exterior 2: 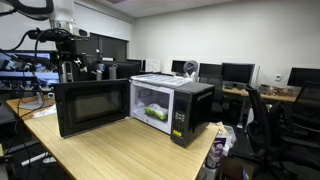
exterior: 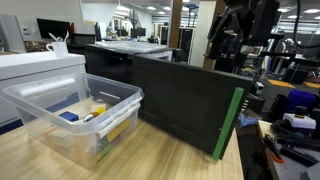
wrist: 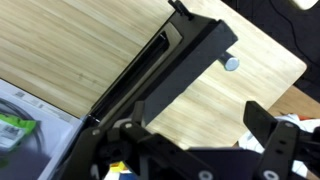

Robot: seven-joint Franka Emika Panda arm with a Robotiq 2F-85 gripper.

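Observation:
A microwave (exterior 2: 190, 112) stands on a wooden table (exterior 2: 110, 150) with its black door (exterior 2: 90, 107) swung wide open. The door also shows in an exterior view (exterior: 185, 100) and in the wrist view (wrist: 170, 70). A clear plastic bin (exterior: 70, 120) with yellow, blue and green items sits on the table beside the door. My gripper (wrist: 198, 115) is open and empty. It hangs above the door's free edge in both exterior views (exterior 2: 68, 62) (exterior: 228, 58) and touches nothing.
A small grey round piece (wrist: 231, 63) is the top end of the door's handle. Desks with monitors (exterior 2: 235, 72) and office chairs (exterior 2: 270, 120) stand behind. Cables and tools clutter the table's edge (exterior: 290, 130).

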